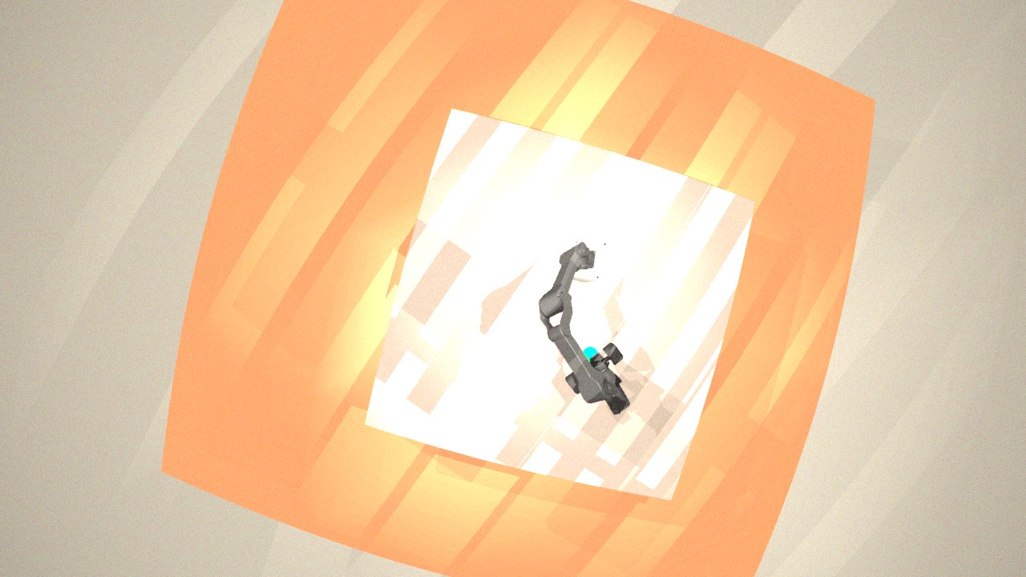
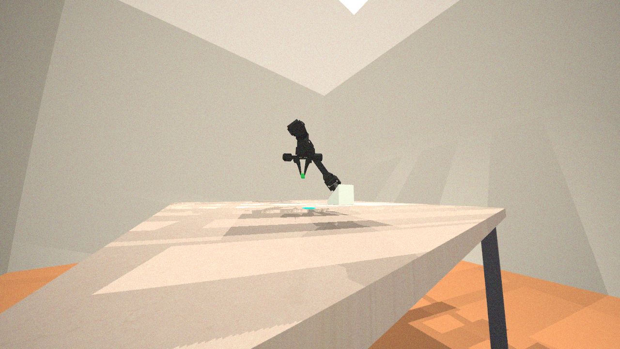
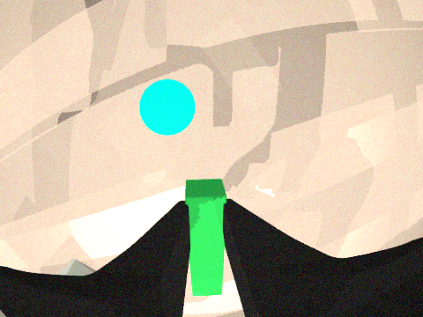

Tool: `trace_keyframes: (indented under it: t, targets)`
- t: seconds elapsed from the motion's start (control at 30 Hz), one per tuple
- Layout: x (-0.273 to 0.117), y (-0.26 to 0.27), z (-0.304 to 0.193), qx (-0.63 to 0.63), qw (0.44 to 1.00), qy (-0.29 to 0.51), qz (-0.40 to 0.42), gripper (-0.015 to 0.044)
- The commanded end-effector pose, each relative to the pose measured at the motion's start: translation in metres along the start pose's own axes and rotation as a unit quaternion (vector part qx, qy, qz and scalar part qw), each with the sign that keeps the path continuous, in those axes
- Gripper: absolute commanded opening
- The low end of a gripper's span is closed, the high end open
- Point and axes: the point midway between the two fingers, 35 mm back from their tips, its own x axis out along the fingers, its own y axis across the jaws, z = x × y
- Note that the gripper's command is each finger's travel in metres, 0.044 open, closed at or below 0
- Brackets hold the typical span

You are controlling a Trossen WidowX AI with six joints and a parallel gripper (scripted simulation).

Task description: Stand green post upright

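Note:
My gripper [image 2: 302, 174] [image 3: 204, 208] is shut on the green post [image 2: 302, 176] [image 3: 206, 251]. It holds the post well above the table. In the exterior view the post shows nearly end-on, as a small green block, so it looks roughly level rather than upright. In the wrist view it runs from between the fingertips toward the bottom edge. The arm hides the post in the top view. The cyan circle [image 1: 589, 352] [image 2: 308, 208] [image 3: 166, 106] lies flat on the table. In the wrist view it is ahead of the fingertips and a little to the left, with nothing standing on it.
The table [image 1: 466, 179] [image 2: 260, 269] carries the arm's white base block [image 2: 345, 195], behind and to the right of the circle in the exterior view. The arm [image 1: 570, 351] reaches over the table beside the circle. Shadows and bright patches cross the top.

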Motion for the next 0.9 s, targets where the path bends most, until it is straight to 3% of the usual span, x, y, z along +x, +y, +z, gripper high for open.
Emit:
trace_keyframes:
  t: [0.0, 0.33, 0.87]
  targets:
    - [0.002, 0.009, 0.010, -0.036, 0.999, 0.000, 0.002, 0.0023]
    - [0.006, 0.031, 0.032, -0.123, 0.992, 0.004, 0.000, 0.0023]
    - [0.014, 0.034, 0.033, -0.117, 0.992, -0.025, 0.035, 0.0023]
